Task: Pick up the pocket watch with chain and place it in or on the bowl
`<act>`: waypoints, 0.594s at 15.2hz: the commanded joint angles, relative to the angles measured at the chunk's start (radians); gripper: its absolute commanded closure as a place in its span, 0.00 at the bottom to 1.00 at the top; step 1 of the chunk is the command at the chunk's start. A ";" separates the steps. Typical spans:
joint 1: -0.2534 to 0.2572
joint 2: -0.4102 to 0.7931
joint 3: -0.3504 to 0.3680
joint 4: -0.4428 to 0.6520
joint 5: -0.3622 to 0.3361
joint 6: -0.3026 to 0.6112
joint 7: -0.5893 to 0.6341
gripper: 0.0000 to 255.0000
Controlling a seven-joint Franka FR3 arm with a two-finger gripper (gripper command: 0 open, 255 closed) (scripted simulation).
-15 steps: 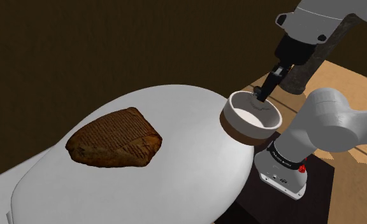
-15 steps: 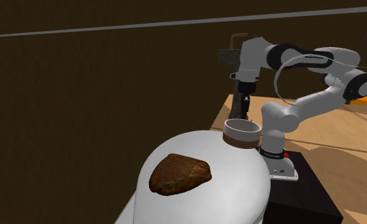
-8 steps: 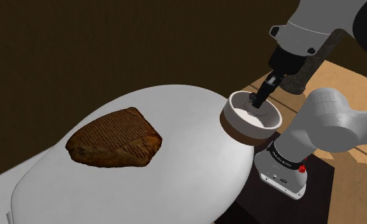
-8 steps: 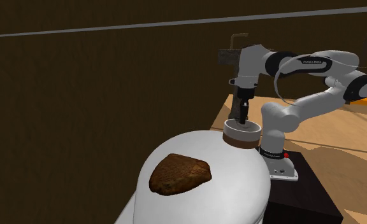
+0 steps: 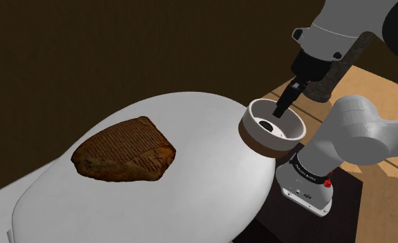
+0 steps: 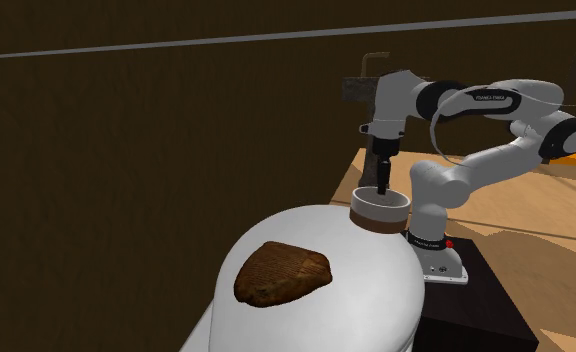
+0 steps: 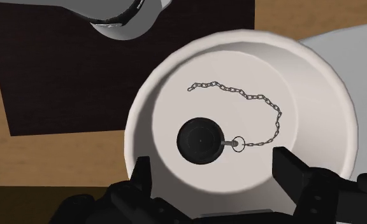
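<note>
- Bowl (image 5: pixel 254 141), at the white surface's (image 5: pixel 211 145) 2 o'clock edge in the shoulder view, holds 1 black watch (image 7: pixel 201 141), its chain (image 7: pixel 259 100) loose inside.
- Gripper (image 7: pixel 217 170) above it, fingers spread.

Home-like room: dark brown walls (image 6: pixel 126 150), wooden floor (image 6: pixel 536 215), white rounded table (image 5: pixel 211 159).

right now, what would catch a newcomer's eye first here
The black pocket watch lies with its silver chain spread out inside the white bowl, directly below the open gripper. In the shoulder view, a brown ridged slab sits on the white rounded surface, off to that view's left of the bowl.
</note>
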 commanded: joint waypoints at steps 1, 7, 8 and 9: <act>0.000 0.000 0.000 0.000 0.000 0.000 0.000 0.00; -0.016 0.048 -0.024 0.145 -0.025 -0.096 0.001 0.00; -0.015 0.048 -0.024 0.145 -0.025 -0.096 0.001 0.00; -0.015 0.048 -0.024 0.145 -0.025 -0.096 0.001 0.00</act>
